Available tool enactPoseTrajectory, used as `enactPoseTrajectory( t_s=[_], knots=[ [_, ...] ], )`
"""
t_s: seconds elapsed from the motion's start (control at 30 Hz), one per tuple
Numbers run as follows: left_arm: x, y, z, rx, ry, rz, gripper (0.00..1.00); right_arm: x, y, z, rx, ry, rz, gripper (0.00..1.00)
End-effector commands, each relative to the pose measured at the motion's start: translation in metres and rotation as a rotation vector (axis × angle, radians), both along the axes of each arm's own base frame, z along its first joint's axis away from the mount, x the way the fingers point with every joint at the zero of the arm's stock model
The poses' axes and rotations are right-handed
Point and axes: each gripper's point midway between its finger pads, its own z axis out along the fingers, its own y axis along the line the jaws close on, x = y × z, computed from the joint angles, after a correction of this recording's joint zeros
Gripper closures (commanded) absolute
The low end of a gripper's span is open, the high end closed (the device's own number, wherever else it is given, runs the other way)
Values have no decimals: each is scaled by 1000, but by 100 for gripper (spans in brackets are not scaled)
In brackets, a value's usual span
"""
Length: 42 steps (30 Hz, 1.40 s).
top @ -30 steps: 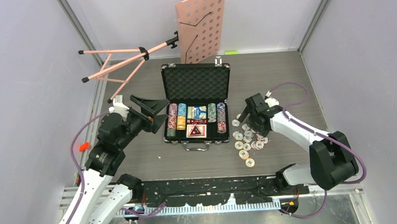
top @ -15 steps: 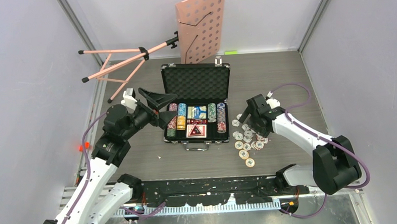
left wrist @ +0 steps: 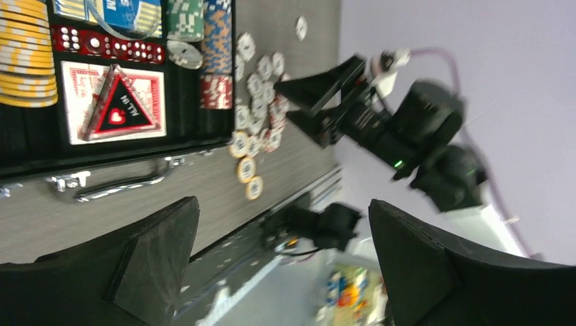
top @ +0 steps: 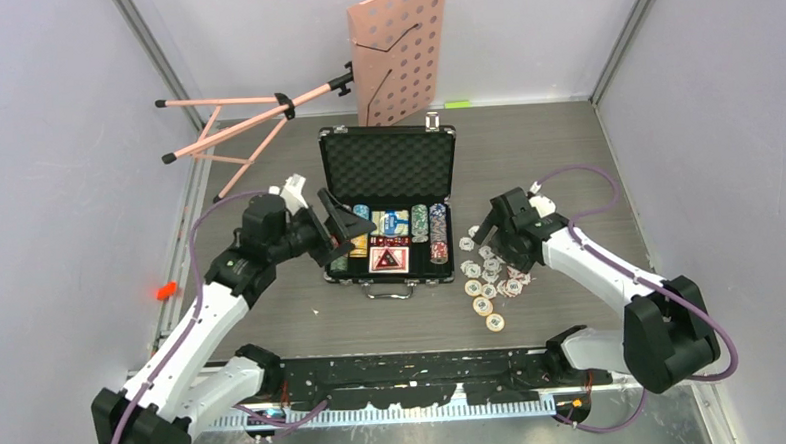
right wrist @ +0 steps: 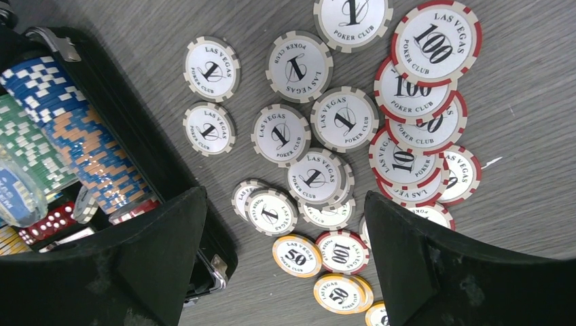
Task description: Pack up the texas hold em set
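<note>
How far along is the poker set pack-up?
Done: striped chip stacks, card decks and red dice sit in the black silver-edged case. In hand: nothing; left gripper and right gripper both open. Left: loose white, red and orange chips beside the case, then shutting it.

Two white-and-black arms with purple cabling

The white-shelled, black-jointed left arm (top: 198, 326) and its twin, the white-shelled, black-jointed right arm (top: 596, 263), share one build: smooth white plastic links between bulky matte black cylindrical joint housings. A thin purple cable (top: 201, 215) runs loose along the left arm. A second thin purple cable (top: 572, 167) arcs off the right one, ending at a small white plug (top: 540, 188) by the wrist. The left gripper (left wrist: 282, 202) and right gripper (right wrist: 285, 193) carry broad, black, wedge-shaped fingers (right wrist: 435, 265), dusty and scuffed. A tiny green light (left wrist: 396, 163) glows on the right arm's black wrist housing.
</note>
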Motion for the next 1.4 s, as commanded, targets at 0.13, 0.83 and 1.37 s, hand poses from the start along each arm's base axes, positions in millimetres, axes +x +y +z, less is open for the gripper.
enactPoseTrajectory(
  t_s=[0.13, 0.83, 1.37],
  knots=[
    [-20, -34, -35, 281, -313, -308, 0, 1, 3, -5, 13, 57, -47, 10],
    [-44, -68, -65, 405, -444, -460, 4, 2, 22, -37, 67, 133, -43, 53],
    [-52, -53, -75, 432, -448, -440, 4, 5, 15, -1, 22, 36, 58, 67]
  ],
)
